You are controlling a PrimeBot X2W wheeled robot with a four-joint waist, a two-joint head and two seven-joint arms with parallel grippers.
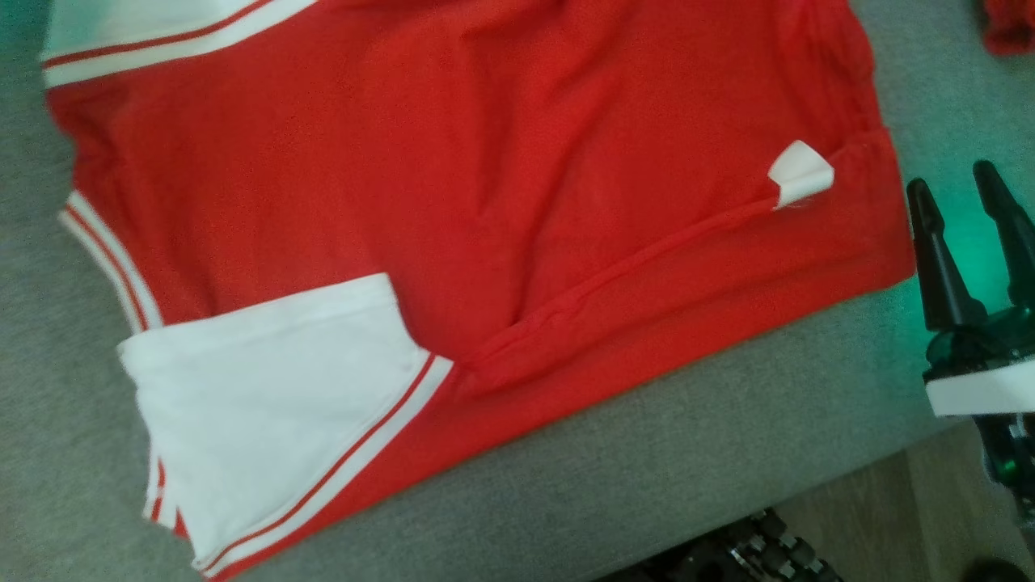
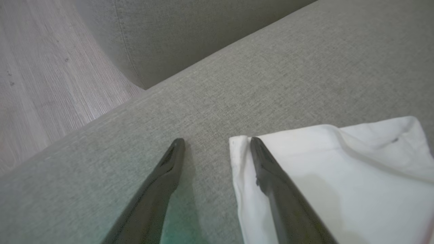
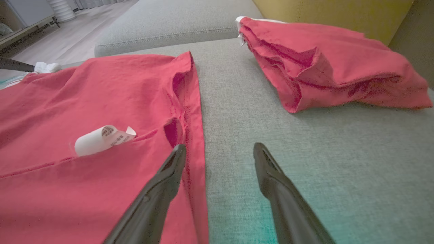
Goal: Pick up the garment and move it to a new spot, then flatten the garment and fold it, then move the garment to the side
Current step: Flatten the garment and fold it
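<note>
**Red garment flat on sofa, jaws spread**

Red garment (image 1: 485,202) lies spread on grey sofa (image 1: 647,469). R gripper (image 1: 954,179) at its hem edge, jaws spread, empty. L gripper (image 2: 216,141) jaws spread, one finger over white sleeve (image 2: 339,176) corner. 2nd red bundle (image 3: 322,57) lies apart.

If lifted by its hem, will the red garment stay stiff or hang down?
Probably floppy: the red garment lies in soft wrinkles on the sofa. Likely light, since its fabric looks thin. It might drag on the rough-looking weave.
</note>
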